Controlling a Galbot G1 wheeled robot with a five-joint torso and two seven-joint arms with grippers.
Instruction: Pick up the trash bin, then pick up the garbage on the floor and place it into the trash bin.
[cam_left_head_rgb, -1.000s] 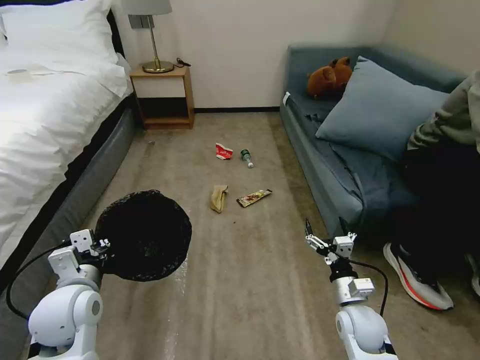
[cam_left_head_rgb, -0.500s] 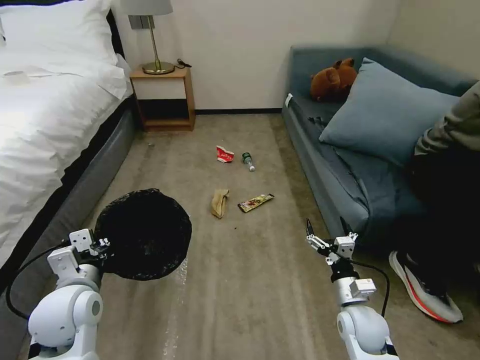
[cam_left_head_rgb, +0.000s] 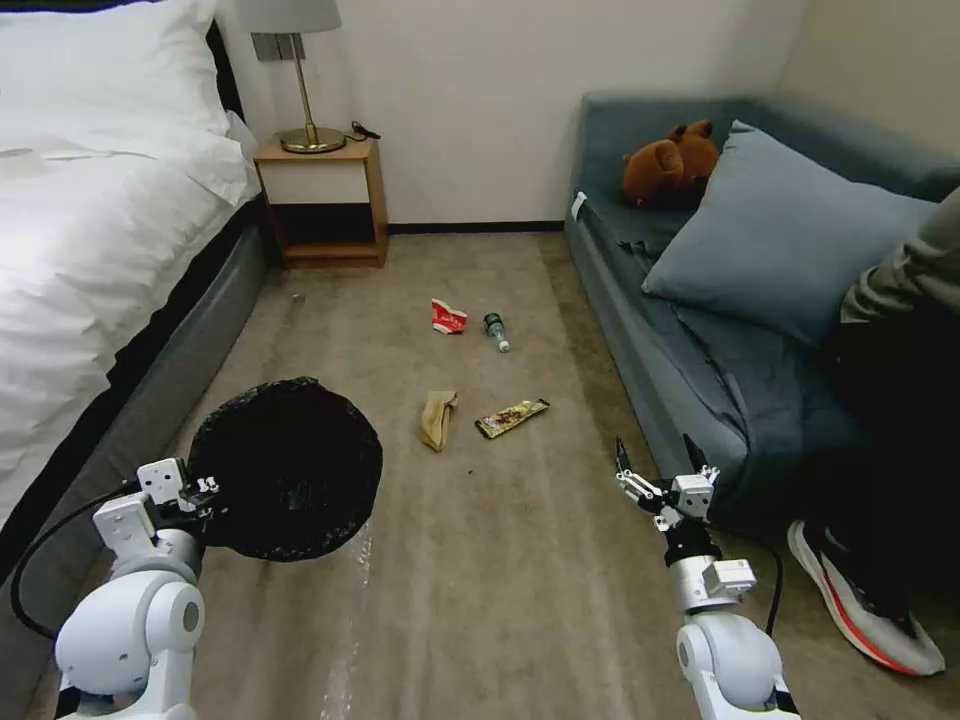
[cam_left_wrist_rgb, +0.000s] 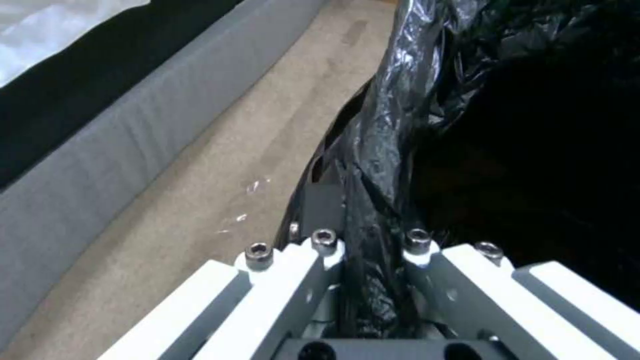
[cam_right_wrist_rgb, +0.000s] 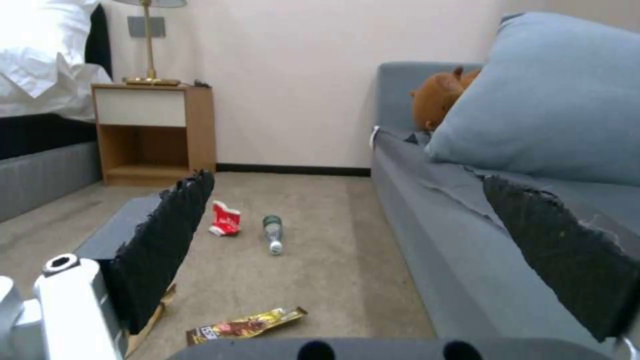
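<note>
**Bin in hand, litter ahead: closing on the first piece**

On the robot's left, the left gripper (cam_left_head_rgb: 200, 492) has its fingers clamped on the rim of the trash bin (cam_left_head_rgb: 286, 468), pinching the crinkly black liner (cam_left_wrist_rgb: 373, 165) between them; the left wrist view shows the bag bunched tight in the jaws. The bin hangs above the carpet beside the bed (cam_left_head_rgb: 90, 260), its mouth turned up toward the head camera. So the first part of the task looks done, and the step in hand is reaching the garbage.

The four pieces lie on the floor in the middle of the room, well ahead of both arms. Nearest are the tan paper bag (cam_left_head_rgb: 437, 418) and, just beside it, the snack wrapper (cam_left_head_rgb: 511, 418). Farther off, toward the nightstand (cam_left_head_rgb: 322, 200), lie the red-and-white carton (cam_left_head_rgb: 448, 317) and the small bottle (cam_left_head_rgb: 495, 330), close together.

On the right, the right gripper (cam_left_head_rgb: 655, 463) is held over bare carpet near the sofa (cam_left_head_rgb: 640, 330), fingers spread wide and holding nothing.

To do this well, I judge the base should stop with the tan bag and wrapper within the right arm's reach. The bin should be kept level and near the pick point, so each drop is short. The wrapper lies flat, so a pinch across its narrow width seems safest. The bottle may roll if nudged, so the fingers should straddle it.
</note>
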